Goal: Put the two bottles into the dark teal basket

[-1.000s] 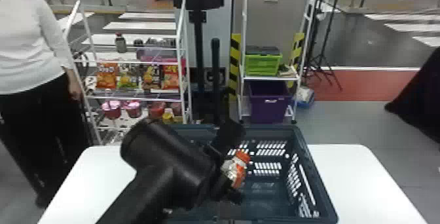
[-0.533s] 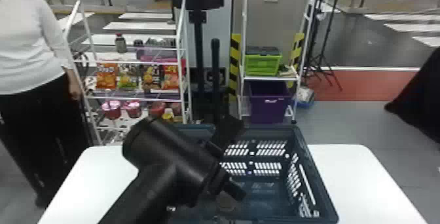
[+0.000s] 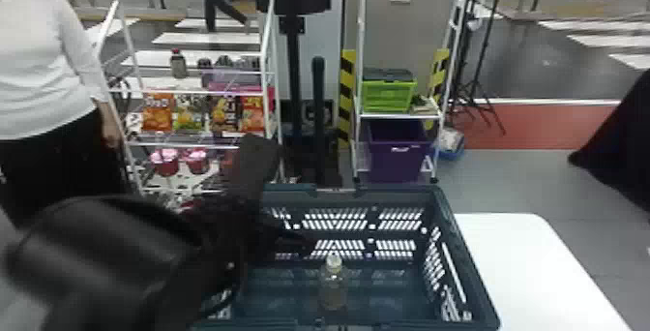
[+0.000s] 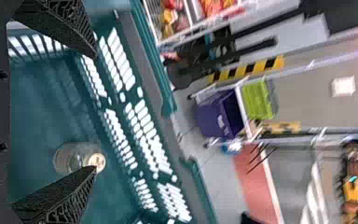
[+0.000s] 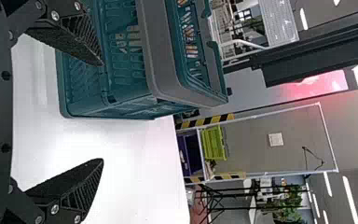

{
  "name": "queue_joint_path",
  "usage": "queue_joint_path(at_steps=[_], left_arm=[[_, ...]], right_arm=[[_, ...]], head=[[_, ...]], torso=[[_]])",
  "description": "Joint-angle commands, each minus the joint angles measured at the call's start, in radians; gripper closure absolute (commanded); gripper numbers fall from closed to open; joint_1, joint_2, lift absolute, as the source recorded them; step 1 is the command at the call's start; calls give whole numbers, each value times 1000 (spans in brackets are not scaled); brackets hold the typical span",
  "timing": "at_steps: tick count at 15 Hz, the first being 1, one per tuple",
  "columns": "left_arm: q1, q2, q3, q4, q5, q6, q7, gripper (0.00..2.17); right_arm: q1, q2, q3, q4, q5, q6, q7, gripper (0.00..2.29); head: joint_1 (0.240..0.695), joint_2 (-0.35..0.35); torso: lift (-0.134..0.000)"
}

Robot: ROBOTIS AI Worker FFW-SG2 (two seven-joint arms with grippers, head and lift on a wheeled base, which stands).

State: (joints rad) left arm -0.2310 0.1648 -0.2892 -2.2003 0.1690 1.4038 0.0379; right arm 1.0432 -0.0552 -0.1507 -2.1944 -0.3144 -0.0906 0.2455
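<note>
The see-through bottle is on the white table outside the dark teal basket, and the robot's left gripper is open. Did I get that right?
Not quite: the see-through bottle isn't out on the white table. The head view shows it inside the dark teal basket. The left gripper is open, just as you said.

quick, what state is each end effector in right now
Left end effector: open, holding nothing, over the basket with a bottle inside.
Right end effector: open, nothing between its fingers.
</note>
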Motion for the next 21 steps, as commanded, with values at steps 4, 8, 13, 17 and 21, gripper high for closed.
queue_joint_path(at_steps=[4, 8, 13, 17, 21], left_arm=[[424, 99, 122, -349, 7, -527, 194, 46], [812, 91, 133, -460, -74, -745, 260, 46], [1124, 87, 19, -223, -220, -1395, 424, 46], [1171, 81, -80, -78, -281, -1561, 522, 46], [1173, 50, -103, 16, -296, -1681, 547, 46]], right_arm=[[-3, -2, -18, -10, -9, -2, 24, 167], [-8, -2, -41, -22, -11, 13, 63, 167], [-20, -17, -50, -48, 1, 26, 81, 167], [-35, -52, -44, -36, -3, 4, 81, 167], [-37, -71, -38, -30, -5, -42, 106, 167]], head=[[499, 0], [499, 0], [499, 0], [499, 0], [499, 0]], torso=[[0], [0], [0], [0], [0]])
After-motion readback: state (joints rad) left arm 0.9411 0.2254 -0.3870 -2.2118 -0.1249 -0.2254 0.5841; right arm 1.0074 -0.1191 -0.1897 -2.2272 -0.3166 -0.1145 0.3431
